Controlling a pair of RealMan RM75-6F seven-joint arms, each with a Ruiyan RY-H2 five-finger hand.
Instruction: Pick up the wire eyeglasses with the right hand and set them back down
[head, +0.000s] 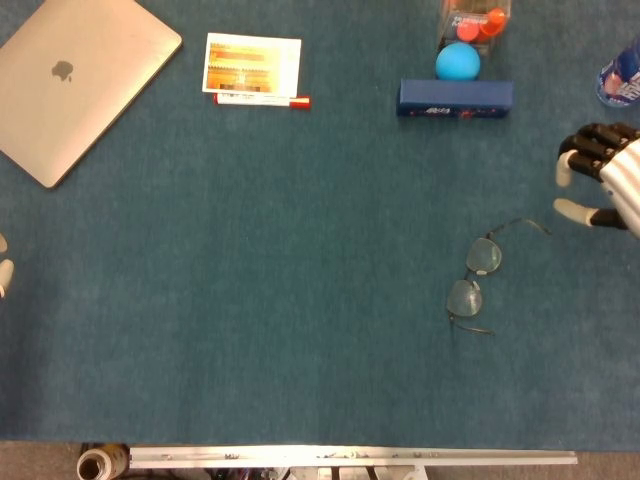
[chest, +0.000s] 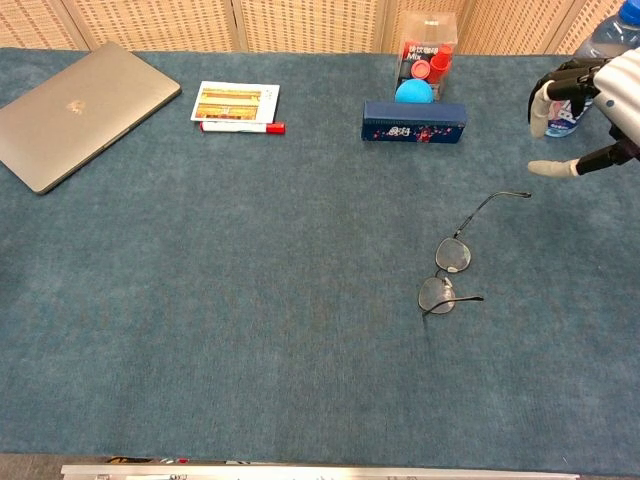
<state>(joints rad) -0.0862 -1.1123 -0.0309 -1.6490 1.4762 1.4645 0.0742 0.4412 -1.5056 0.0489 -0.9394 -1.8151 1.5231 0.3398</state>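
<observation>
The wire eyeglasses (head: 476, 275) (chest: 446, 269) lie flat on the blue cloth right of centre, lenses side by side, one temple arm stretched toward the far right. My right hand (head: 597, 185) (chest: 578, 115) hovers at the right edge, up and to the right of the glasses, apart from them. It holds nothing, with thumb and fingers spread. Only a pale fingertip of my left hand (head: 4, 268) shows at the left edge of the head view; how it is set cannot be read.
A closed silver laptop (head: 75, 75) lies far left. A card (head: 252, 64) with a red marker (head: 262, 100) sits beside it. A dark blue box (head: 455, 97), a blue ball (head: 457, 62) and a clear container stand at the back. A water bottle (chest: 580, 90) stands behind my right hand.
</observation>
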